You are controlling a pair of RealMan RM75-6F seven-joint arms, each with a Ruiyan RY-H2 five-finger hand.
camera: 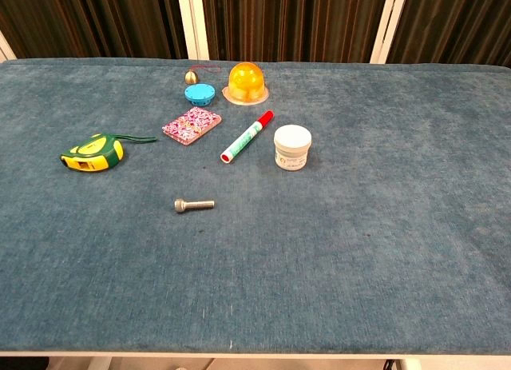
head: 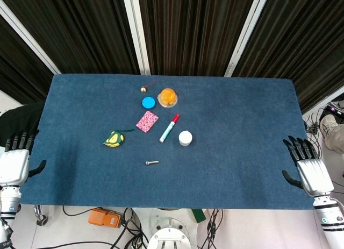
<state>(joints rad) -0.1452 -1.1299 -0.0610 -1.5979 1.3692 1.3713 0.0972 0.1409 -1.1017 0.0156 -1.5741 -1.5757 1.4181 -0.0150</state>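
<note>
Left hand: we see the left hand [head: 15, 162] at the lower left edge of the head view, fingers apart, holding nothing.
Right hand: the right hand [head: 307, 165] sits lower right, fingers spread, empty.
Nearest things: the tape measure [head: 114, 139] lies left of centre; the white jar [head: 185, 137] and bolt [head: 152, 163] lie mid-table [head: 242, 125], well apart from both hands.

Rectangular table covered in dark blue carpet-like cloth [head: 242, 109], fills most of both views. Behind it: black pleated curtain [head: 193, 28] as backdrop, split by slanted white metal frame bars [head: 135, 31]. Pale grey floor [head: 258, 227] visible past the near edge, with loose black cables [head: 80, 212] and an orange box-shaped device [head: 105, 218] lying on it. More cables and gear at the right edge. Even, diffuse lighting, no hard shadows.
</note>
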